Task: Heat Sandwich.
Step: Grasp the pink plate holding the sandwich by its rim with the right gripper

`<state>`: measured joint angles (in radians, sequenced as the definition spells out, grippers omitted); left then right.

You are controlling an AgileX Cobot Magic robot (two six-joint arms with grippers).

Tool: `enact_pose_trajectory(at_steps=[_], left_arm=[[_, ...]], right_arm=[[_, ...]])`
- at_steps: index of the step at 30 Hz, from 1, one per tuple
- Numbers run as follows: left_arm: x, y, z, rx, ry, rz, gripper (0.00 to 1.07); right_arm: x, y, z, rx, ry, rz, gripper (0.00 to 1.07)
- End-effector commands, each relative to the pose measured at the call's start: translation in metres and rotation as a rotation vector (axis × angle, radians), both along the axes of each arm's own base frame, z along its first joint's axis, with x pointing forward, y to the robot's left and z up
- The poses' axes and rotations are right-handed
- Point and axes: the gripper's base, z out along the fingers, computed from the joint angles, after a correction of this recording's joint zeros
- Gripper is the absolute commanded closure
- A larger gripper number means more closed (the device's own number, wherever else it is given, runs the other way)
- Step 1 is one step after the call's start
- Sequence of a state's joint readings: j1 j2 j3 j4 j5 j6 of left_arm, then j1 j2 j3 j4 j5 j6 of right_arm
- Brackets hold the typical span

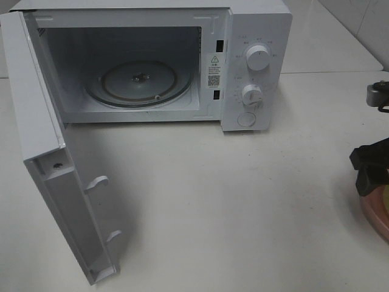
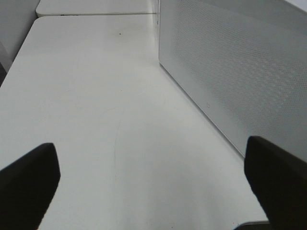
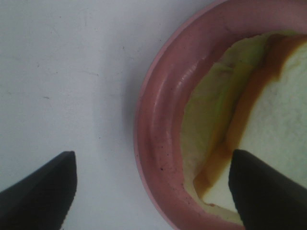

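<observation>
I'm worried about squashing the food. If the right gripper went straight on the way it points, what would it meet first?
Probably the pink plate's rim, which lies between its open fingers; one of them is over the sandwich. Depth is unclear.

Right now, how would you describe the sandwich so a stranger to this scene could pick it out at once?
From the white microwave with its open door, go to the right edge of the table, where a pink plate sits under the right gripper. The sandwich lies on that plate: pale bread, tan crust, yellow-green filling, the only food in sight.
</observation>
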<state>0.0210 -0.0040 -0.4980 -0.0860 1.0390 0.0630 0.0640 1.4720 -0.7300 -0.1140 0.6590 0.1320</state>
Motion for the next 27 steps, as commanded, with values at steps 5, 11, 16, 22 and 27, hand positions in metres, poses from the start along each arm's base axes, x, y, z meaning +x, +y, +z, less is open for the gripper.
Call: enact_pose_trajectory(at_steps=[5,11,16,22,27], left_arm=[[-0.003,0.000,-0.001,-0.003,-0.022,0.001,0.05],[-0.003,0.000,-0.001,-0.003,-0.022,0.001,0.05],[-0.003,0.000,-0.001,-0.003,-0.022,0.001,0.05],[-0.003,0.000,-0.001,-0.003,-0.022,0.001,0.05],[-0.003,0.000,-0.001,-0.003,-0.022,0.001,0.05]], right_arm=[[0.017,0.000,-0.023,-0.005,0.044,0.022,0.25],[0.033,0.000,-0.035,-0.012,0.073,0.028,0.25],[0.040,0.001,-0.044,-0.014,0.101,0.028,0.26],[0.041,0.000,-0.063,-0.023,0.157,0.037,0.26],[0.042,0.000,-0.069,-0.023,0.171,0.037,0.27]])
